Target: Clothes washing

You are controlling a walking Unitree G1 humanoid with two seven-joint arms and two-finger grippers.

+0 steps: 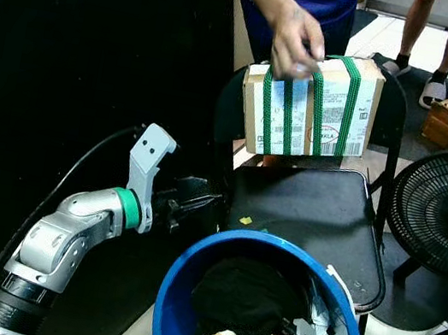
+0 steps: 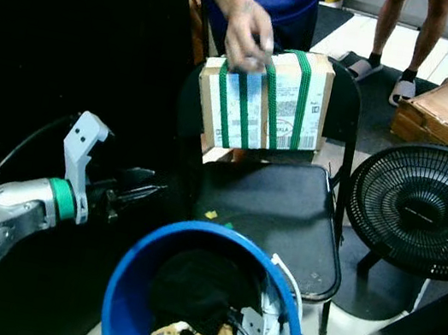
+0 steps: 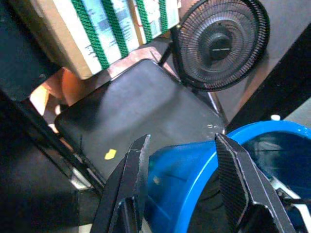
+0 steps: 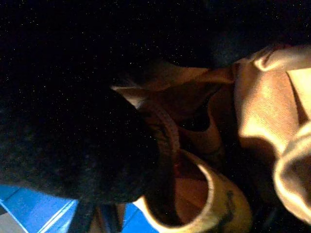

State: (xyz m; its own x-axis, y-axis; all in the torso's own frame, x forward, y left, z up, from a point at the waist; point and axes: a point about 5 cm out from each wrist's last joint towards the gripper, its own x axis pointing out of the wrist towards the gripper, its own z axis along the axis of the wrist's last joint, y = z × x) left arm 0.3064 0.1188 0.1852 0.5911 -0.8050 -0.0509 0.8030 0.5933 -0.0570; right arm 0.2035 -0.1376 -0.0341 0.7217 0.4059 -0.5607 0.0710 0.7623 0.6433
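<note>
Blue laundry tub before black chair

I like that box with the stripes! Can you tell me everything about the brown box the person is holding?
The brown cardboard box is rectangular, wrapped by green woven straps, with white printed labels and a barcode on its front. It looks closed. A person's hand grips it at the top, holding it slightly tilted above the black padded chair seat, in front of the chair's back.

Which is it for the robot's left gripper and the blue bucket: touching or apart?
Apart. In the left eye view the left gripper hangs open beside and above the blue bucket, with dark background showing between its fingertips and the rim.
</note>
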